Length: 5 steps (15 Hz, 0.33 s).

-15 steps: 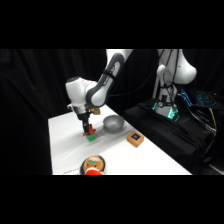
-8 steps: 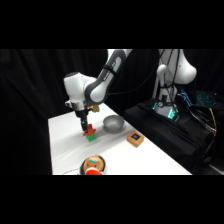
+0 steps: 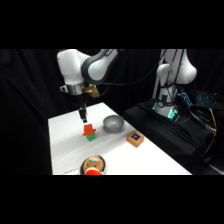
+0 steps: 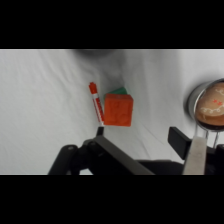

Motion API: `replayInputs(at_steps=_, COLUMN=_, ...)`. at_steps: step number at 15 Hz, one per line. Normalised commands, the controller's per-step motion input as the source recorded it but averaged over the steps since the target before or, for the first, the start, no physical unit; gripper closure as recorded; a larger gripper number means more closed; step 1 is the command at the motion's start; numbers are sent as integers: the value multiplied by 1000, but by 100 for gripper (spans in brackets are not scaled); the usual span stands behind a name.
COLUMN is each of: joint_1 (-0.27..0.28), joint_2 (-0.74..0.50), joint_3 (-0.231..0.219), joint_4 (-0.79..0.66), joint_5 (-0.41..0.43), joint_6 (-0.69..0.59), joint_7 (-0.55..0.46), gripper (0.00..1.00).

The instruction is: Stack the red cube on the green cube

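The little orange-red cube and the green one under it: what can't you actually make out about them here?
- Small bright green cube: the wrist view shows only a sliver, the small orange-red cube covers the rest; in the side view only its base shows.
- How squarely the two are aligned: too blurred in the side view.
- The gripper: its fingertips are too small in the side view.

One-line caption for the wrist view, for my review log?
Red cube sits stacked on the green cube, gripper open and clear of it, round metal pan with a brown item in it at the edge.
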Motion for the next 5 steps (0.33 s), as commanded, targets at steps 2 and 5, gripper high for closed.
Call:
replayInputs(at_steps=2, joint_1=84, joint_2=-348, joint_3=-37, joint_4=29, joint_5=-47, joint_6=-425, joint_7=-24, gripper=0)
replayInputs(at_steps=5, joint_1=62, joint_2=-274, joint_3=-25, joint_4=63, joint_5=-27, joint_6=-387, joint_7=-49, gripper=0)
